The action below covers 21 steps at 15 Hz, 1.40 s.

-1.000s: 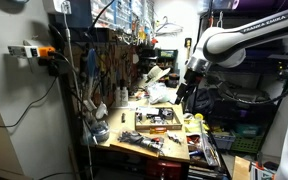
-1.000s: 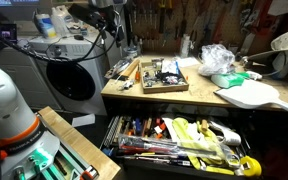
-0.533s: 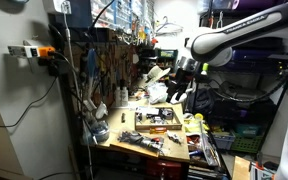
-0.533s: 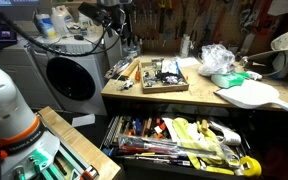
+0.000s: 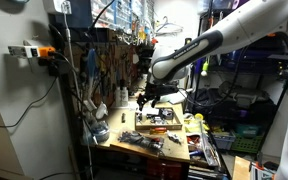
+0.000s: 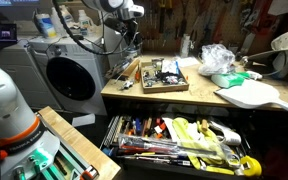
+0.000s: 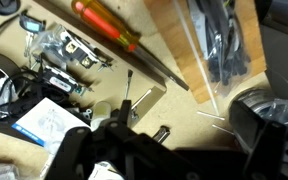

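Care counts: our gripper (image 6: 132,47), wide open, hovers above the screwdriver (image 7: 109,27) lying beside the tray (image 7: 179,45) near a side edge of the table (image 6: 174,98), so we judge it best to centre over it and descend slowly.

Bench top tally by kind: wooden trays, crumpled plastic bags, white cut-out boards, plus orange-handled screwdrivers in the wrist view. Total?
wooden tray: 1
crumpled plastic bag: 1
white cut-out board: 1
orange-handled screwdriver, wrist view: 1
Total: 4
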Tool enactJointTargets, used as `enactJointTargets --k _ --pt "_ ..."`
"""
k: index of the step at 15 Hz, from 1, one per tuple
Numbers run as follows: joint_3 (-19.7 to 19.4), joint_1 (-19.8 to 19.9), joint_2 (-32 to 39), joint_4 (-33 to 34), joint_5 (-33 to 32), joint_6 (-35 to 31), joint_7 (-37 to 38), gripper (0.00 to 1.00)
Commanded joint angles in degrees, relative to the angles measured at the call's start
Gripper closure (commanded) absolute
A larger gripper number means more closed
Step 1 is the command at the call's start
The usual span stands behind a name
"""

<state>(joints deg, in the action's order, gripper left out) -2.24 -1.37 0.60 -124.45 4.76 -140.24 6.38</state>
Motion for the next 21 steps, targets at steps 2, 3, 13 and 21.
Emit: enactJointTargets --k 2,3,13,21 --pt "-0.20 -1.47 12.72 10.87 -14.71 -5.29 14.21 0.00" --pt "-1.05 -2.55 14.88 12.99 -18.04 -5.72 17.28 0.00" --pt "-4.54 -6.31 22.48 21.16 -22.44 -5.25 23.97 0.00" --pt "-6.18 -7.42 31.54 30.58 -21.35 -4.71 29.10 0.00"
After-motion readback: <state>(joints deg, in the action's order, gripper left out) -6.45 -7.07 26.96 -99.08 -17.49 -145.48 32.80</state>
